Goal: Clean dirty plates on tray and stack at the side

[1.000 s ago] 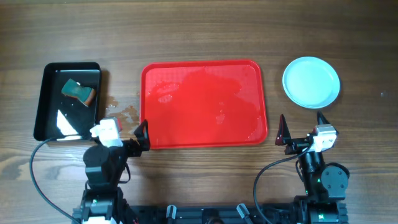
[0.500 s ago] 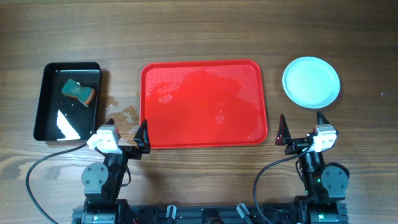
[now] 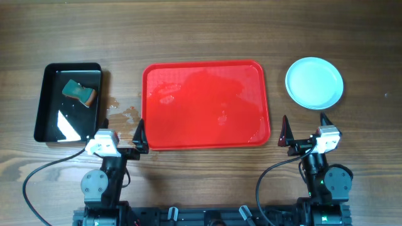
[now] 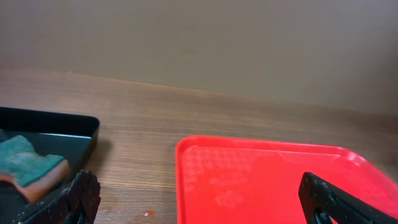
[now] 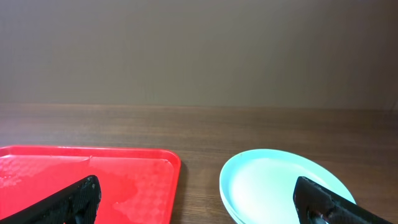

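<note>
Looking down on the red tray (image 3: 206,105) dead centre of the overhead frame, surface wet and glistening. Finding the plates (image 3: 314,82) upper right, off the red tray on the wooden table (image 3: 201,31), pale aqua and clean-looking; cannot tell how many lie stacked. Spotting the left gripper (image 3: 117,130) lower left, jaws spread wide, holding nothing, just off the red tray's lower left corner. Catching the right gripper (image 3: 304,122) lower right, likewise spread and empty-handed, below the plates. Noting the black tray (image 3: 47,107) far left, green sponge (image 3: 78,91) inside, water drops (image 3: 122,113) just beside it
</note>
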You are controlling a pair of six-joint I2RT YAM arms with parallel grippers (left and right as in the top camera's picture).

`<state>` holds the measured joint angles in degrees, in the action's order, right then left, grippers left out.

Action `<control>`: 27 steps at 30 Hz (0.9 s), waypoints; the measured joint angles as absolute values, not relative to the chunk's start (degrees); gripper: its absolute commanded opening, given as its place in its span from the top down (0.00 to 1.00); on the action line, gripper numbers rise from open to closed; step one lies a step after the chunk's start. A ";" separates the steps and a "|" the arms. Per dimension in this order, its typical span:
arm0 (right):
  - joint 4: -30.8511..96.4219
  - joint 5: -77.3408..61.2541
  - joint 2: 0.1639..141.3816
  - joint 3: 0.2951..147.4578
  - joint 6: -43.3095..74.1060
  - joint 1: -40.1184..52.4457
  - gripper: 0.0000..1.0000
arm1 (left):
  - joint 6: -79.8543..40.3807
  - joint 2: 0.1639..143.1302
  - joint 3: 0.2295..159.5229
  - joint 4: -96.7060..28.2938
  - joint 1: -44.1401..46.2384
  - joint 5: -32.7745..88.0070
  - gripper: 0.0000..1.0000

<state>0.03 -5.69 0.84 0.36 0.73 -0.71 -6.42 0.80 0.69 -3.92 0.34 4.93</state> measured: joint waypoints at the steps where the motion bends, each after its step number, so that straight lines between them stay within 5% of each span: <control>1: 0.03 -5.69 0.84 0.36 0.73 -0.71 0.00 | -6.24 0.80 0.69 -3.97 0.34 4.56 0.00; 27: 0.03 -5.69 0.84 0.36 0.73 -0.71 0.00 | -5.58 0.80 0.69 -4.08 0.34 4.08 0.00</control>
<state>0.03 -5.69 0.84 0.36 0.73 -0.71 -5.58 0.80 0.69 -4.08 0.34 4.08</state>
